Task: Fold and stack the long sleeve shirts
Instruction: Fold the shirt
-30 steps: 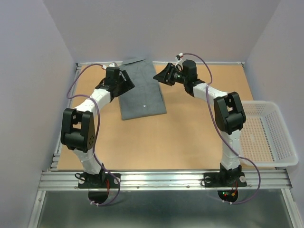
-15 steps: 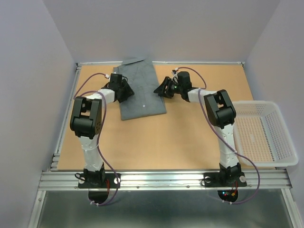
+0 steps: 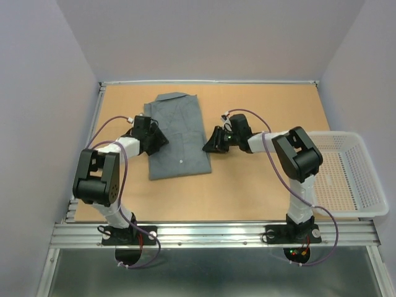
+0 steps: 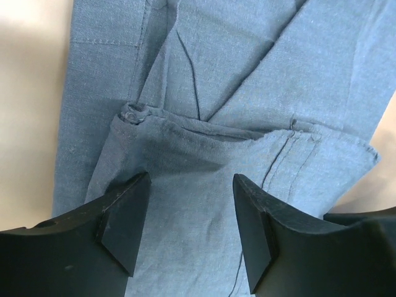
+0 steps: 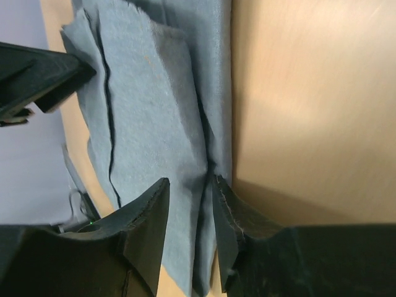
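The grey long sleeve shirt [image 3: 176, 136] lies folded into a long strip on the table, collar at the far end. My left gripper [image 3: 156, 137] is at the strip's left edge, its jaws apart with the tips down on the cloth [image 4: 192, 216]. My right gripper [image 3: 210, 143] is at the strip's right edge, its jaws a little apart. One of its fingers stands on the shirt [image 5: 154, 124] and the other at the shirt's edge, by the bare table. Only one shirt shows.
A white mesh basket [image 3: 346, 173] stands at the table's right edge, with nothing in it. The wooden table [image 3: 260, 185] is walled at the back and on both sides.
The shirt has slid from the far edge toward the near side of the table. Both grippers came back with it and kept to its two edges.
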You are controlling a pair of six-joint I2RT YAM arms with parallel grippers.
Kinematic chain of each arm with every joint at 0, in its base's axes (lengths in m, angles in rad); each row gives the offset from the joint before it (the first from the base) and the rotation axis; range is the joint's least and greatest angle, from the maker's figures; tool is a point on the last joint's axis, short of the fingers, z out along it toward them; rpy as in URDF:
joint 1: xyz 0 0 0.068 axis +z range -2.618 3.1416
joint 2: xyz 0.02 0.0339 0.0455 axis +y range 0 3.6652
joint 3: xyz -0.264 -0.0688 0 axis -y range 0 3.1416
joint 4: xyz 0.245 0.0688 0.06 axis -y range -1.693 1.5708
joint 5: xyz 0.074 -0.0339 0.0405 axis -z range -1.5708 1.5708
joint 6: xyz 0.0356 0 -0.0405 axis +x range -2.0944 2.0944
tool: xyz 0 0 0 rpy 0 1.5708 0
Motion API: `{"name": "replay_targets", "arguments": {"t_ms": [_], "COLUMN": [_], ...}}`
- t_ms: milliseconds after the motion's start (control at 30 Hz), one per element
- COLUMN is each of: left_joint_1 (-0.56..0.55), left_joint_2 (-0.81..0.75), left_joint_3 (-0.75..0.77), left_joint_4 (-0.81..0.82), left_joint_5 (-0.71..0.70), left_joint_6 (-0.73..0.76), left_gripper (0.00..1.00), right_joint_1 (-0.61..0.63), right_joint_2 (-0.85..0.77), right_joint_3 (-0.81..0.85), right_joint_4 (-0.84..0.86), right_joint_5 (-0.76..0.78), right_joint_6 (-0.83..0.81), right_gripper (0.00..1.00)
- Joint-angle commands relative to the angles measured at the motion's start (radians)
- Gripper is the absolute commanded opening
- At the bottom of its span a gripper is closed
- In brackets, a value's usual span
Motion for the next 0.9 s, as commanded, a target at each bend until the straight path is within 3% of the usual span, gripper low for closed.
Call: {"name": "replay_targets", "arguments": {"t_ms": [0,233,333,433,633,733,867], "left_joint_1": [0.004,0.003,0.003,0.004,0.009,0.026,0.067], "left_joint_2": [-0.157,-0.476,-0.510,-0.472,-0.329,-0.249,-0.172], "left_joint_3": [-0.140,-0.182,-0.187,-0.214,-0.213,-0.211,-0.233], "left_joint_4": [-0.133,-0.159,-0.131,-0.045,0.082,0.094,0.100], "left_joint_5": [-0.010,-0.061,-0.033,0.014,-0.018,-0.036,-0.061], "left_joint_6": [0.012,0.072,0.024,-0.039,-0.063,-0.065,-0.069], "left_gripper": [0.70,0.84,0.84,0.78,0.69,0.68,0.66], "right_joint_1": [0.076,0.119,0.119,0.121,0.121,0.119,0.119], "right_joint_2": [-0.134,-0.253,-0.208,-0.108,0.082,0.130,0.162], "right_joint_3": [-0.060,0.090,0.168,0.292,0.365,0.307,0.228], "right_joint_4": [-0.124,-0.193,-0.192,-0.183,-0.048,0.073,0.107], "right_joint_5": [0.033,0.056,0.037,0.004,0.015,0.018,0.044], "right_joint_6": [-0.090,-0.139,-0.136,-0.092,-0.023,0.051,0.050], "right_gripper": [0.40,0.40,0.40,0.40,0.40,0.39,0.39]}}
